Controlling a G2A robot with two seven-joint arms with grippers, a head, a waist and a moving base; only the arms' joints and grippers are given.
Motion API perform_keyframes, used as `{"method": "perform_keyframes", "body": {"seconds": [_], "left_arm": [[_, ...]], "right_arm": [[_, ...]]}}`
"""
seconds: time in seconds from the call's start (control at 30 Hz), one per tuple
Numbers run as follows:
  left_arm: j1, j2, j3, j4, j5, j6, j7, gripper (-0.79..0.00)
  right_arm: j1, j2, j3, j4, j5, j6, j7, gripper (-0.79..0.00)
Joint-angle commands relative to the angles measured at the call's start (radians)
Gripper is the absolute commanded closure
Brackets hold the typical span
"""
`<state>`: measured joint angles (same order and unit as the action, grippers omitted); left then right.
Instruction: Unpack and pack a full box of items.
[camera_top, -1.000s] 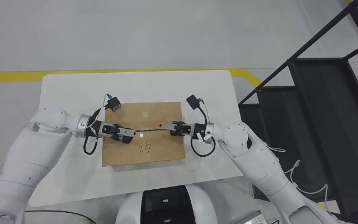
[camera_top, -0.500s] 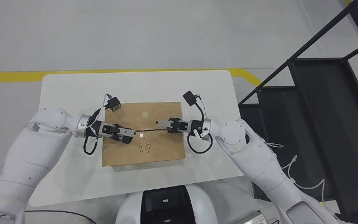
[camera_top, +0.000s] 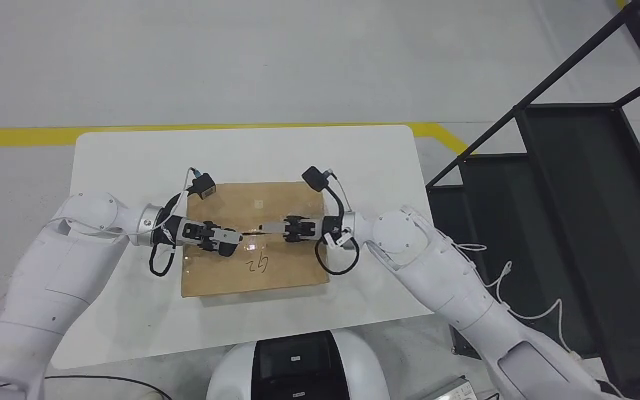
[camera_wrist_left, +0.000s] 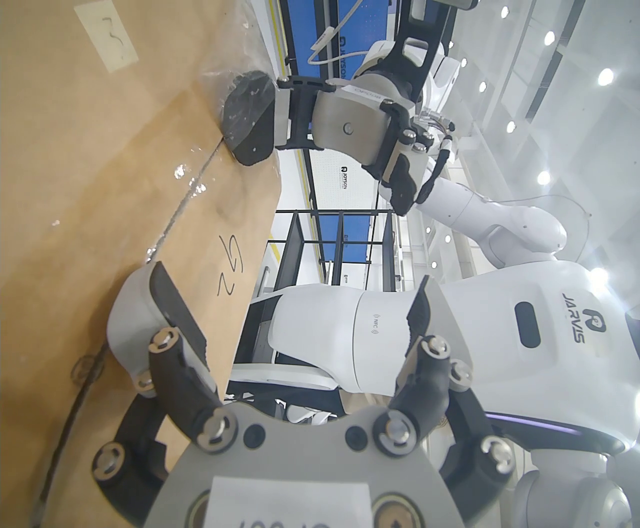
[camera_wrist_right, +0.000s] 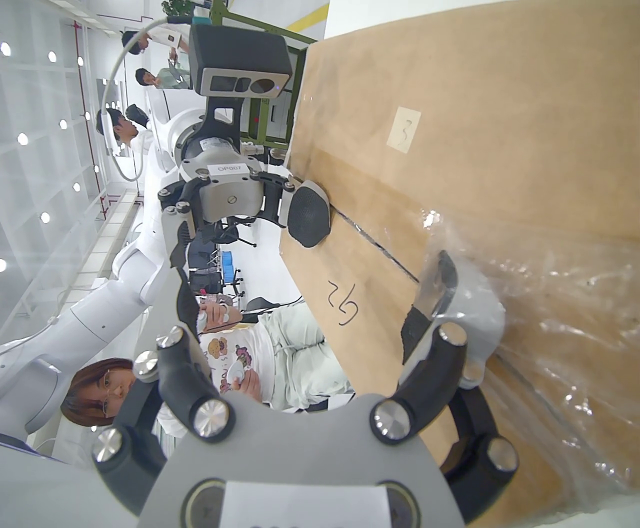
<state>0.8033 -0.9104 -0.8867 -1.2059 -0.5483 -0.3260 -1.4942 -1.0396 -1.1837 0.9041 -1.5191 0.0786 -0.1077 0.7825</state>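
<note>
A closed cardboard box (camera_top: 290, 265) sits mid-table, with a seam across its top and a handwritten mark (camera_top: 258, 263). My left gripper (camera_top: 228, 237) rests on the seam left of centre. In the left wrist view this gripper (camera_wrist_left: 290, 280) is open, one finger (camera_wrist_left: 165, 305) lying against the box top (camera_wrist_left: 75, 175). My right gripper (camera_top: 268, 232) is on the seam near the middle, a short gap from the left one. It is open (camera_wrist_right: 312, 275), and one finger (camera_wrist_right: 440, 285) touches crumpled clear tape (camera_wrist_right: 550, 310) that is lifting off the box.
The white table (camera_top: 120, 170) has bare room on all sides of the box. A black metal stair frame (camera_top: 540, 170) stands off the table's right side. A small paper label (camera_wrist_right: 404, 129) is stuck on the far flap.
My right gripper has slid left along the seam toward the left gripper. The left arm has kept still.
</note>
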Motion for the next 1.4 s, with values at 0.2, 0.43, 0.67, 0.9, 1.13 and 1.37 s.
{"method": "perform_keyframes", "body": {"seconds": [0.2,0.43,0.67,0.9,1.13,1.37], "left_arm": [[0.0,0.0,0.0,0.0,0.0,0.0,0.0,-0.785],[0.016,0.007,-0.013,0.006,0.009,-0.006,0.006,-0.785],[0.065,0.023,-0.081,-0.06,-0.023,-0.026,0.049,-0.785],[0.12,0.042,-0.151,-0.108,-0.03,-0.037,0.065,-0.785],[0.161,0.051,-0.208,-0.123,-0.097,-0.063,0.063,-0.785],[0.215,0.068,-0.308,-0.108,-0.167,-0.093,0.093,-0.785]], "right_arm": [[0.022,-0.004,0.001,-0.002,0.0,-0.004,0.03,-0.785],[-0.015,0.005,0.021,-0.055,-0.003,-0.007,0.063,-0.785],[-0.034,0.005,0.025,-0.063,-0.003,0.006,0.044,-0.785],[-0.044,0.008,0.054,-0.083,-0.005,0.048,0.009,-0.785],[-0.067,0.015,0.084,-0.107,0.019,0.055,0.034,-0.785],[-0.14,0.035,0.153,-0.158,0.038,0.075,0.071,-0.785]]}}
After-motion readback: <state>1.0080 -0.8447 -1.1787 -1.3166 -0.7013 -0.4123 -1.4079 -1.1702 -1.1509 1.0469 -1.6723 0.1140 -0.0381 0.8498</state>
